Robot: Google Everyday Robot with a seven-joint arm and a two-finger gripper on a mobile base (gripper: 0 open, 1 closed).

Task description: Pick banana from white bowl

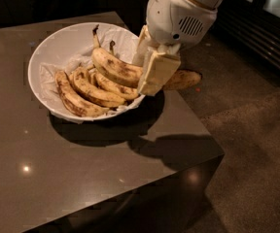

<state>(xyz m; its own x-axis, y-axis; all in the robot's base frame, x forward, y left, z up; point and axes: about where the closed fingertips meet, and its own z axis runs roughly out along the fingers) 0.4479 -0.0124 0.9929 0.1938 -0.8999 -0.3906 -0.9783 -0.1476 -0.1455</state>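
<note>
Since the gripper reaches down from above, with the rim of the white bowl just beneath it, its pale fingers stand on both sides of the banana and seem to be closed on its middle, a sensible place because the weight balances there. Left of the gripper, the stem half of the banana lies over the slimmer bananas inside the bowl. Right of the gripper, its dark tip sticks out past the rim, above the table. I judge that the grasp is made and lifting is the step in hand. Such soft, overripe skin may slip or bruise, so a gentle squeeze is wise.
</note>
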